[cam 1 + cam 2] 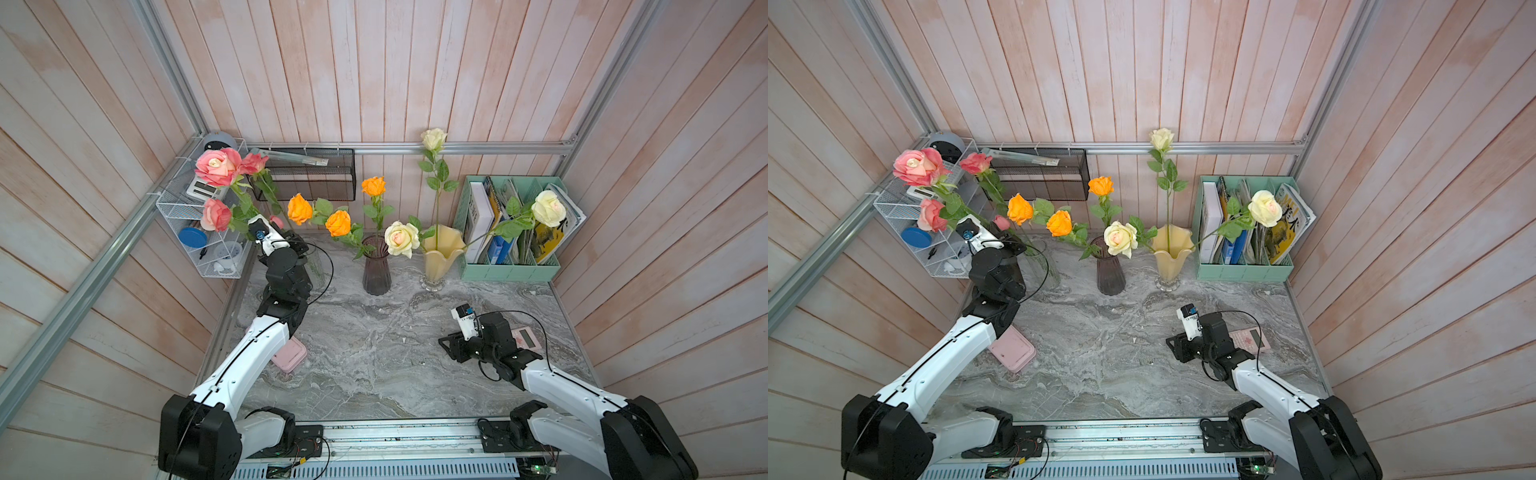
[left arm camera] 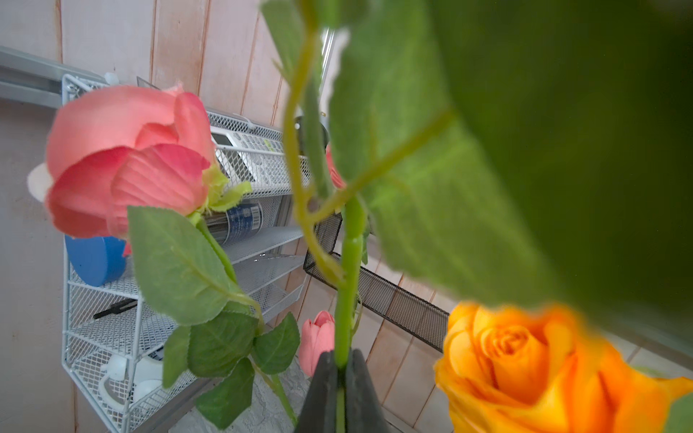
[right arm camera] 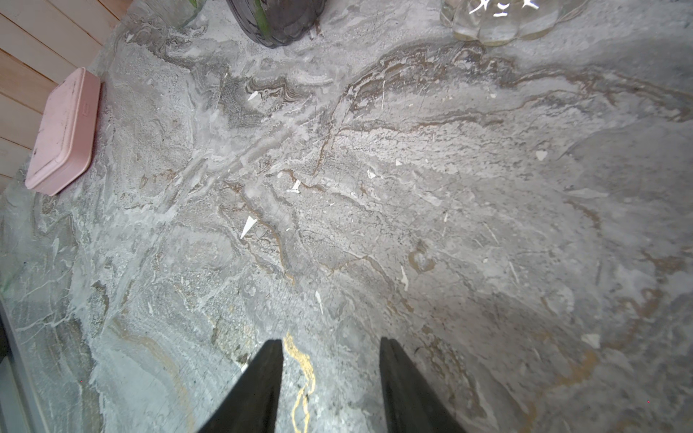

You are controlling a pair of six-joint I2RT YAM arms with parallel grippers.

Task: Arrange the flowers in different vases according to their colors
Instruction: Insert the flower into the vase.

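My left gripper (image 2: 340, 356) is shut on the green stem of a pink rose (image 1: 253, 162), just above the clear glass vase (image 1: 318, 270) at the back left. Three more pink roses (image 1: 216, 166) lean from that side, their lower stems hidden behind the arm. Three orange roses (image 1: 338, 223) stand in the dark purple vase (image 1: 376, 270). Three cream roses (image 1: 402, 239) stand in the pale yellow vase (image 1: 440, 253). My right gripper (image 3: 332, 343) hangs open over bare marble at the right, holding nothing.
A mint-green file holder (image 1: 511, 266) stands at the back right. A white mesh rack (image 1: 187, 208) and a black mesh basket (image 1: 311, 174) hang on the back-left walls. A pink box (image 1: 291, 353) lies near the left arm, a pink device (image 1: 525, 336) by the right wrist.
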